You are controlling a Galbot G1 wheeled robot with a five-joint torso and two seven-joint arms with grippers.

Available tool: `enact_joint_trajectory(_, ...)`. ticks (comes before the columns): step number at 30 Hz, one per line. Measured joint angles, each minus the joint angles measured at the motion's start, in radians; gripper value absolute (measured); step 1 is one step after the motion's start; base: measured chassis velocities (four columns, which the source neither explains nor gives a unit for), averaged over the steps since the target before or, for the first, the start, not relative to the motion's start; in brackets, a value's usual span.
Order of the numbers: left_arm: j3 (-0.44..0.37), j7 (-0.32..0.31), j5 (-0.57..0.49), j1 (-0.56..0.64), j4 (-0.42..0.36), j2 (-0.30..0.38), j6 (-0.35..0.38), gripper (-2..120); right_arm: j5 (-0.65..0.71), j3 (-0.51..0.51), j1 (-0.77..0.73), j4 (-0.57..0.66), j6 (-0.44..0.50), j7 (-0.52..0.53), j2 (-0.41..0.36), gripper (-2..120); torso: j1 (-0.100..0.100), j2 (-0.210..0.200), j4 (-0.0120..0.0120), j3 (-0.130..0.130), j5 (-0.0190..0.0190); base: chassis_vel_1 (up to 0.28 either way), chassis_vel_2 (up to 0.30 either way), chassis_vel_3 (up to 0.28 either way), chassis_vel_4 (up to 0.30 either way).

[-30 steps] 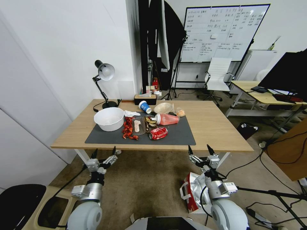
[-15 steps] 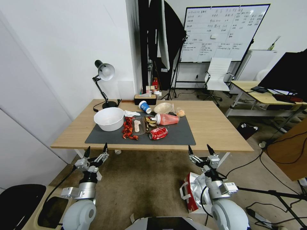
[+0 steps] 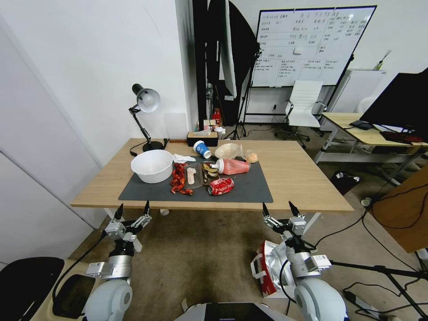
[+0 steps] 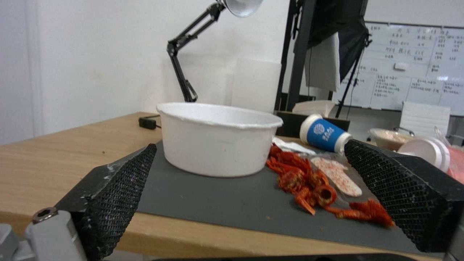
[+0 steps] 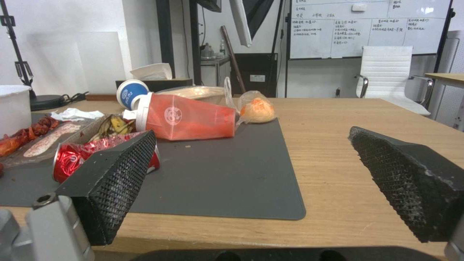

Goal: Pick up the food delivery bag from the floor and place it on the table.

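My left gripper [image 3: 132, 210] has swung outward toward my left side over the last second and now holds almost still, fingers wide apart, below the near edge of the table [image 3: 307, 187]. My right gripper [image 3: 280, 209] hasn't moved; fingers apart too, nothing between them, hanging in front of the table edge.

Delivery bag [image 3: 267, 265] sits on the floor [image 3: 205, 263] by my right side, just below and behind the right arm. Untouched. I read the left arm's shift as clearing room; the pickup hasn't started.

Bag: boxy, soft-walled, white strap loop, red panel, crinkled silver foil at the open top. Floor: worn, brownish, matte. Table: pale smooth wood, dark grey mat [image 3: 249, 189] cluttered with food scraps; bare wood on its right half.
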Motion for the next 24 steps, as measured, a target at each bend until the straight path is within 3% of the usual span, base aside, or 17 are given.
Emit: enact_joint_trajectory(24,0.012,-0.004,-0.010,0.003,-0.016,0.001,0.048,100,0.004,-0.005,0.003,-0.006,0.009,0.012,0.003,100,-0.057,-0.130,0.0000,-0.073,0.0000,0.000,0.000,0.000,0.000)
